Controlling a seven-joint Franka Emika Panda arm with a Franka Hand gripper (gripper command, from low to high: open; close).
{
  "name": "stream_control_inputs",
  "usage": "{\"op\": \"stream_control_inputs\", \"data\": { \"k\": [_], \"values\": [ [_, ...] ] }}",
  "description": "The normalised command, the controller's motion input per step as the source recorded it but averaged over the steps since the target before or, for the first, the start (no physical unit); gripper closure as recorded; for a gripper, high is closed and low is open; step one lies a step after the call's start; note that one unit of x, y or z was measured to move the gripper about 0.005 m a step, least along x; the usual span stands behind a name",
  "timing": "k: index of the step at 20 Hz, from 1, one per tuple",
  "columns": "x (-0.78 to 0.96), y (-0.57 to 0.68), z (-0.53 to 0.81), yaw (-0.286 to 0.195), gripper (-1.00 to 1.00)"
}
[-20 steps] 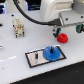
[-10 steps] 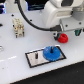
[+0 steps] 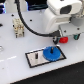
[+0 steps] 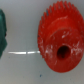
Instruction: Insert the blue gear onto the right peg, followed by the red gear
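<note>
In the exterior view my hand (image 3: 61, 35) hangs in the upper right of the frame, right above the red gear (image 3: 63, 39) on the white bench (image 3: 15, 60), but I cannot tell whether my fingers are spread or closed on anything. The blue gear (image 3: 51, 53) lies flat on the grey plate (image 3: 34, 60) near the middle of the frame, over its end toward the exterior view's right, on the right peg, while the other peg (image 3: 35, 57) stands bare beside it. In the wrist view the red gear (image 4: 61, 35) fills the right half, teeth and centre hole plain, with a dark green thing (image 4: 2, 34) at the left edge.
</note>
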Motion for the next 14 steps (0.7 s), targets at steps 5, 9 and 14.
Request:
{"op": "stream_control_inputs", "data": {
  "k": [5,9,14],
  "values": [
    [-0.31,-0.05,-0.16,0.000,1.00],
    [-0.27,0.00,-0.08,0.000,1.00],
    [-0.14,0.00,0.00,0.000,1.00]
  ]
}}
